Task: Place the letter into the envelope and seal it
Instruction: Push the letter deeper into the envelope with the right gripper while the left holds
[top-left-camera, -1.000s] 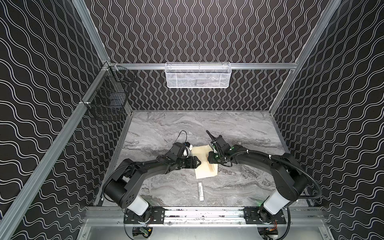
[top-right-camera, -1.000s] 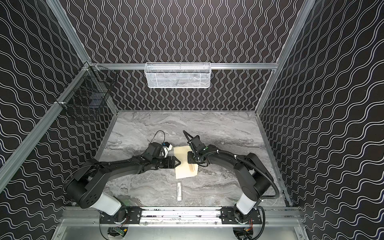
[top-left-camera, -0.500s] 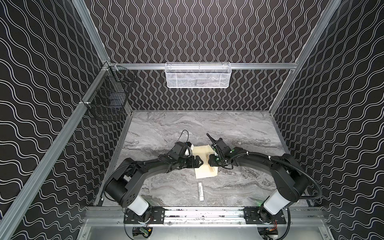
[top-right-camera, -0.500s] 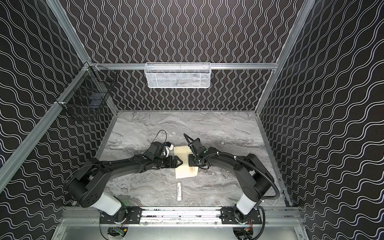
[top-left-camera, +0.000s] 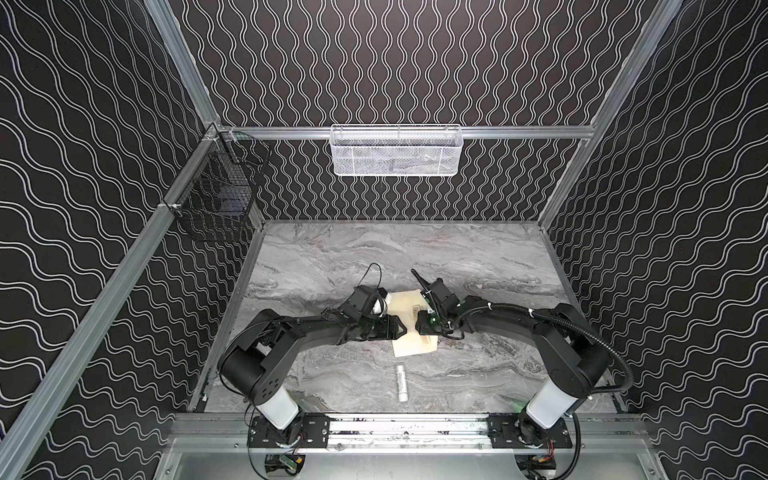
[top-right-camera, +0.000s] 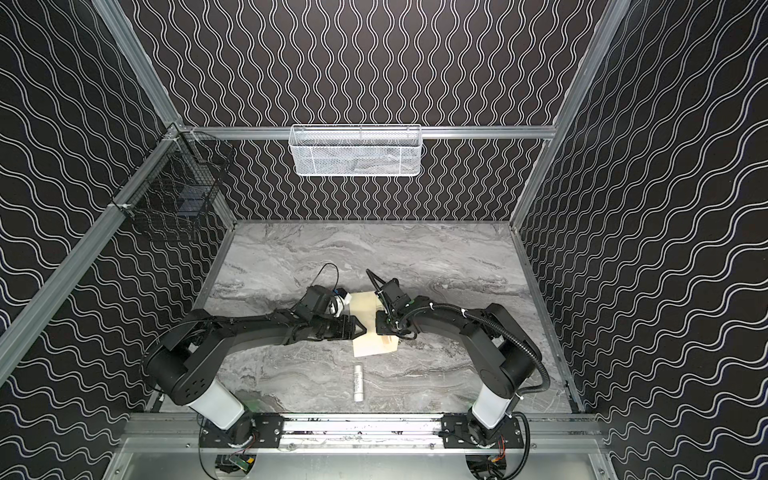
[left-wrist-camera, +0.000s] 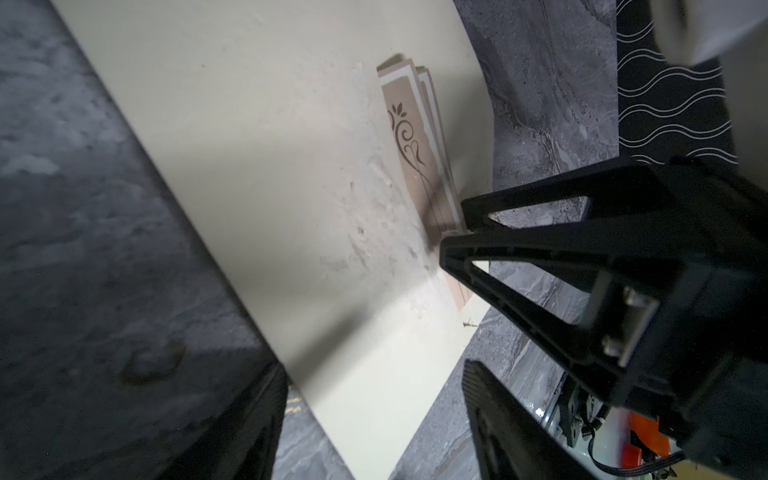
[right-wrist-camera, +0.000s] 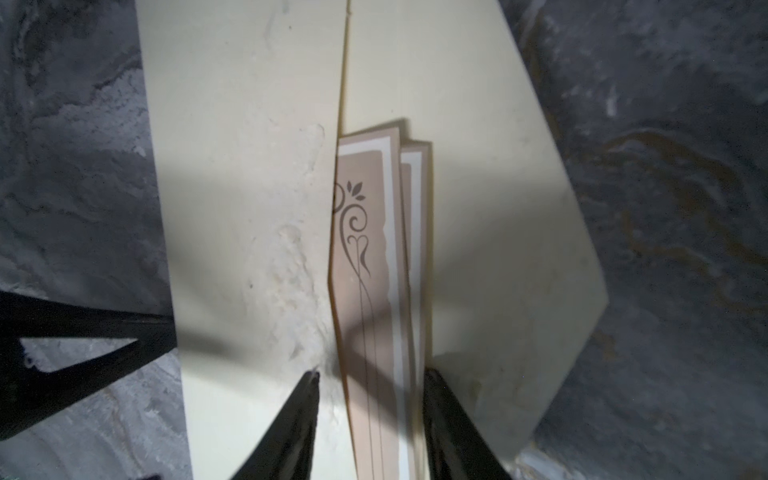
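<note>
The cream envelope (top-left-camera: 409, 306) lies flat on the marble table between my two grippers, seen in both top views (top-right-camera: 368, 307). Its flap (right-wrist-camera: 498, 249) is open. The tan letter (right-wrist-camera: 365, 257) with its dark flourish is partly inside, and a narrow strip (left-wrist-camera: 415, 158) sticks out over the flap. My right gripper (right-wrist-camera: 370, 382) is open, its fingertips (right-wrist-camera: 307, 386) down on the paper on either side of that strip. My left gripper (left-wrist-camera: 374, 415) is open over the envelope's opposite long edge (top-left-camera: 401, 326), gripping nothing.
A small white stick (top-left-camera: 402, 382) lies on the table nearer the front rail than the envelope. A white mesh basket (top-left-camera: 397, 150) hangs on the back wall. A black wire basket (top-left-camera: 216, 199) hangs at the back left corner.
My right gripper has dropped a little lower onto the envelope's mouth. The left gripper has edged slightly toward the envelope. The envelope has shifted slightly to the right.
</note>
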